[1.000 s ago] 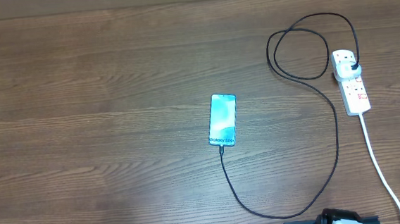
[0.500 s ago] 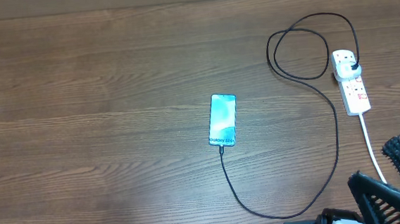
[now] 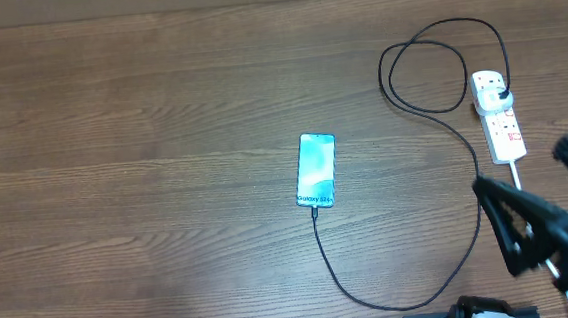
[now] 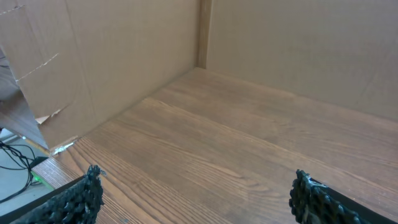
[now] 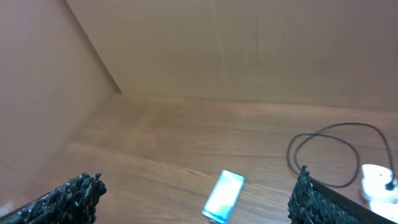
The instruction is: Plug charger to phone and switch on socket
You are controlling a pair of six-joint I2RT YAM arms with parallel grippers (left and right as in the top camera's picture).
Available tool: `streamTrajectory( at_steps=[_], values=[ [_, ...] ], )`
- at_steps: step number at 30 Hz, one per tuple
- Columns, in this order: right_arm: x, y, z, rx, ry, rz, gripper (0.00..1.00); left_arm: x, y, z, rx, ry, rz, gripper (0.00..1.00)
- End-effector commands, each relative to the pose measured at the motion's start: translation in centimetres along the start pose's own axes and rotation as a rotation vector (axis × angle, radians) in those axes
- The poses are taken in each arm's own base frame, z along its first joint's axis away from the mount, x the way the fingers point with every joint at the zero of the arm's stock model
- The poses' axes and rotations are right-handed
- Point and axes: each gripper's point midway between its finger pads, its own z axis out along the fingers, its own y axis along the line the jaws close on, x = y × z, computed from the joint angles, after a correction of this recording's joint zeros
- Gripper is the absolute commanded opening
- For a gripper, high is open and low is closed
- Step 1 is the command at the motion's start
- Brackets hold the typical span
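Lying flat, phone (image 3: 316, 170) long axis near-far, charger (image 3: 317, 233) entering near end.

We get even, soft light on the counter (image 3: 162, 137) overhead, with faint shadows. Motion blur smears the right claw (image 3: 520, 168) there. Right wrist view is soft and hazy throughout, left wrist sharper. The phone (image 3: 316, 169) screen glows bright.

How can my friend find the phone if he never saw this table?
Look at the middle of the big brown wooden table. There lies a slim flat rectangular phone with a glowing light blue screen, a thin black cable reaching its near end. Nothing else is blue; the white power strip sits far right.
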Motion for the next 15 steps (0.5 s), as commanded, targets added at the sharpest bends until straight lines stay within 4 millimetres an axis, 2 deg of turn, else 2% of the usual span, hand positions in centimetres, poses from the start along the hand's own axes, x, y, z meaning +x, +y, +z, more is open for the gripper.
streamTrajectory(
  at_steps=[1, 3, 6, 10, 13, 15],
  values=[
    [1.2, -1.1, 1.2, 0.009, 0.032, -0.132, 1.0, 0.0, 0.2, -0.1, -0.016, -0.005, 0.005, 1.0],
    [1.9, -1.5, 1.8, 0.012, 0.007, -0.15, 1.0, 0.0, 0.2, -0.1, -0.016, -0.005, 0.005, 1.0],
    [4.1, -2.0, 2.6, 0.015, -0.024, -0.172, 1.0, 0.0, 0.2, -0.1, -0.016, -0.005, 0.005, 1.0],
    [8.6, -3.3, 4.6, 0.012, -0.042, -0.191, 1.0, 0.0, 0.2, -0.1, -0.016, -0.005, 0.005, 1.0],
    [13.0, -3.6, 5.9, -0.021, 0.011, -0.168, 1.0, 0.0, 0.2, -0.1, -0.016, -0.005, 0.005, 1.0],
    [14.6, -3.6, 6.3, -0.04, 0.026, -0.168, 1.0, 0.0, 0.2, -0.1, -0.016, -0.005, 0.005, 1.0]
  ],
)
